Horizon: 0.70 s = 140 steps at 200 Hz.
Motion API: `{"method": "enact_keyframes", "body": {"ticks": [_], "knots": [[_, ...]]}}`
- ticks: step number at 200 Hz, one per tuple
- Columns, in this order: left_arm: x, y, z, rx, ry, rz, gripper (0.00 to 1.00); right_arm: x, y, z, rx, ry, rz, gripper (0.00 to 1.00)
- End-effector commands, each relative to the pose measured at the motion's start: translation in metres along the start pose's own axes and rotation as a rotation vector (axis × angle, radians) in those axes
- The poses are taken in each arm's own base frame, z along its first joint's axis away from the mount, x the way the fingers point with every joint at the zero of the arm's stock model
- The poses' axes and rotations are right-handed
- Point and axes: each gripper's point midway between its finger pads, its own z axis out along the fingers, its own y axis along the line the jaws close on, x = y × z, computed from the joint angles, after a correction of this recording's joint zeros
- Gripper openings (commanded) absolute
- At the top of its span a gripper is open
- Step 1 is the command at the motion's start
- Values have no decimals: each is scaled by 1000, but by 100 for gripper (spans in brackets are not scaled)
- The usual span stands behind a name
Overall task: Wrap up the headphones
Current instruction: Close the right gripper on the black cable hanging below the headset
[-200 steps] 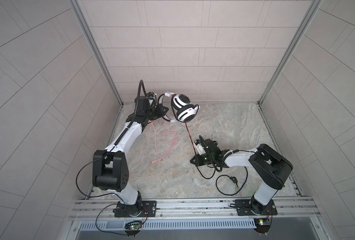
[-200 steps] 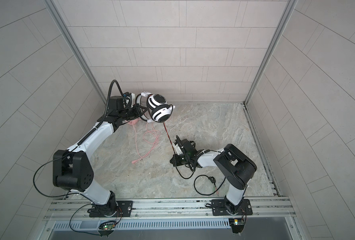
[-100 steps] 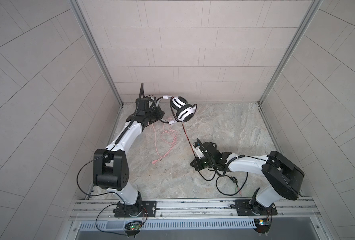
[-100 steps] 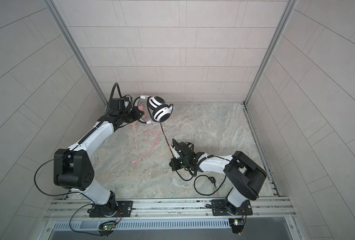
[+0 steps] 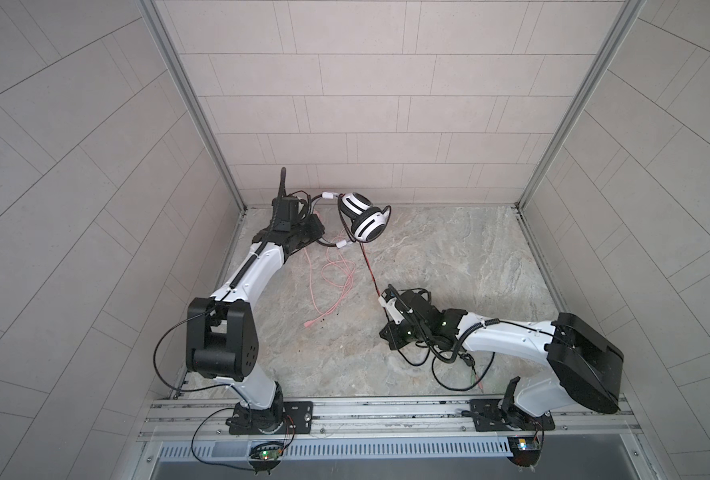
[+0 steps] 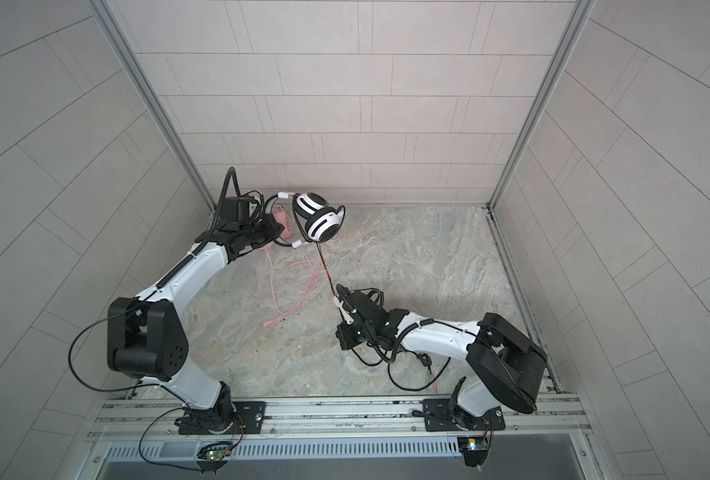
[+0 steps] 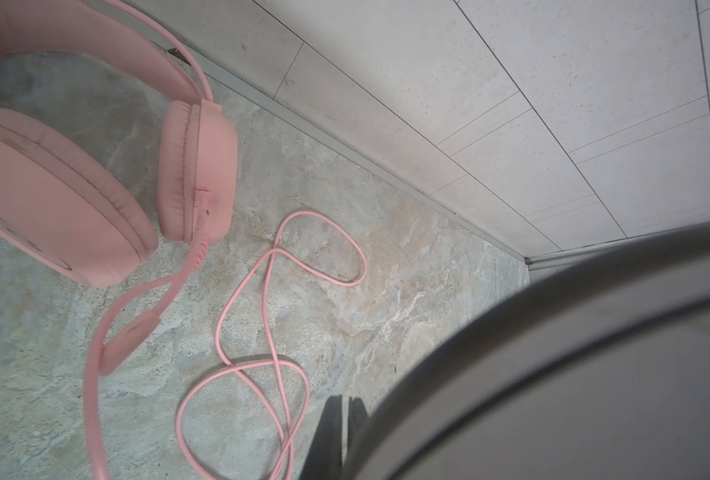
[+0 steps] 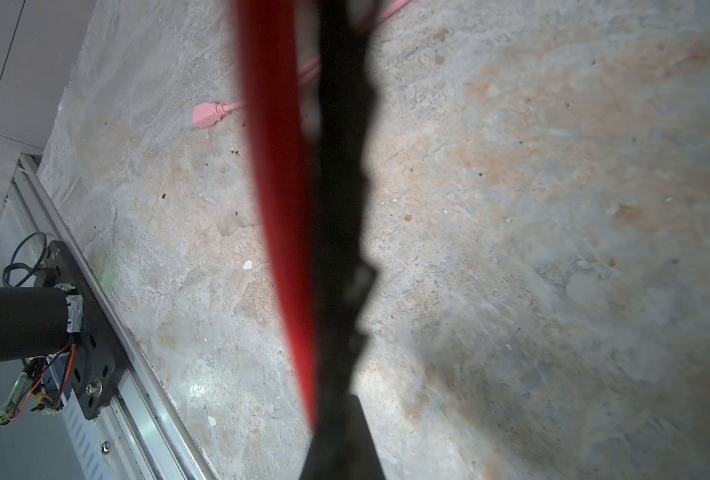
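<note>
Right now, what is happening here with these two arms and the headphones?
The left end effector holds the white-and-black over-ear headset up by its thin black headband, near the back wall. The right end effector pinches its black-and-red cable, stretched straight between them. The all-pink headset lies on the marbled surface, its pink cable loose.
</note>
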Motion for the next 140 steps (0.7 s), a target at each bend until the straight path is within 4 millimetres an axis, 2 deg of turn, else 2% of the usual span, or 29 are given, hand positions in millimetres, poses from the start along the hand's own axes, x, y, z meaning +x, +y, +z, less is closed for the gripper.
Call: {"method": "enact_keyframes", "body": {"ticks": [1,45,140], "knots": [[-24,-16,-11,47,-77,-17,0,-2,14,-10,13,-4,-34,0],[-25,-12,-10,34,-79,-21,0,1,35,-17,5,-9,-80,0],[-23,-1,-6,-1,-71,-35,0,7,54,-32,-12,-21,-101,0]]}}
